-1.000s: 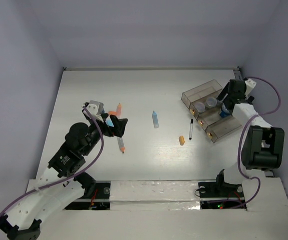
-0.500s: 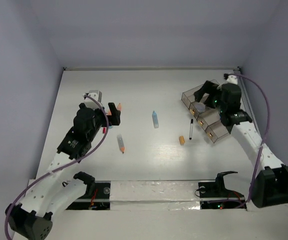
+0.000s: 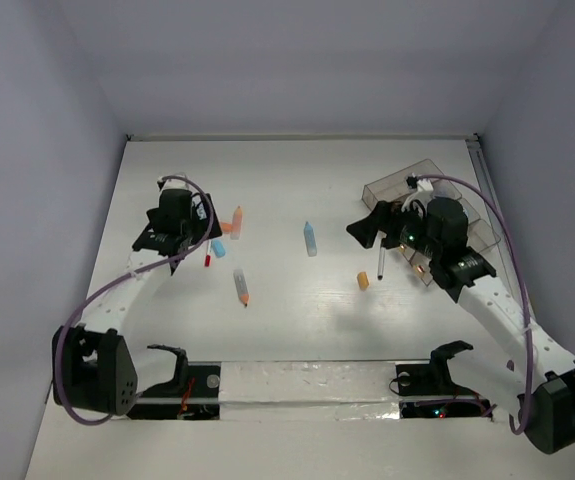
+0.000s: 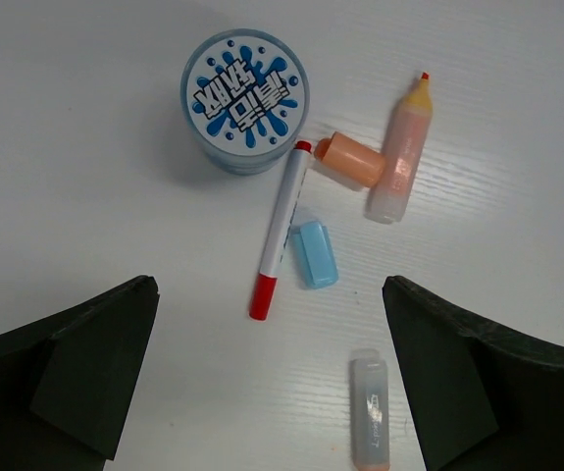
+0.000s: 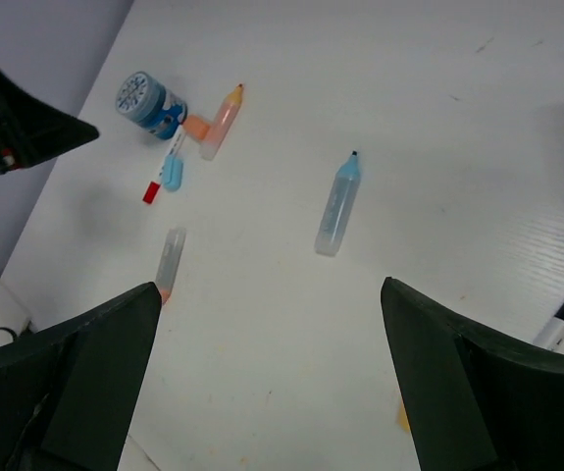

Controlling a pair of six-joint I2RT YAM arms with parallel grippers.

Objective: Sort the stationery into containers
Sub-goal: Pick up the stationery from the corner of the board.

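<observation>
Toward the far right corner of the table (image 3: 297, 165) sits the clear divided tray (image 3: 395, 188), much of it hidden behind the right arm. The right gripper (image 5: 269, 285) hangs above the table just left of the tray, its jaws spread wide and holding nothing. Close to the tray's left side lies the thin black pen (image 3: 381, 260). The small orange stub (image 3: 363, 282) lies just to the left of the pen's near end. Near the middle of the table is the light-blue marker (image 3: 311, 238), well apart from everything else, its dark tip pointing toward the far edge.

Over the left half of the table the left gripper (image 4: 269, 289) hovers above a cluster of items, its jaws also wide apart and empty. In its wrist view the round jar (image 4: 245, 98) with the blue splash-printed lid stands upright. The red pen (image 4: 280, 231) lies with one end right at the jar's side; whether they touch cannot be told. A light-blue cap (image 4: 314, 253) lies just beside the pen's middle. An orange cap (image 4: 350, 160) lies between the pen's upper end and the orange highlighter (image 4: 399, 147), touching the highlighter. Closer to the table's near edge, apart from the cluster, lies a clear marker (image 3: 241, 287) with an orange end.
</observation>
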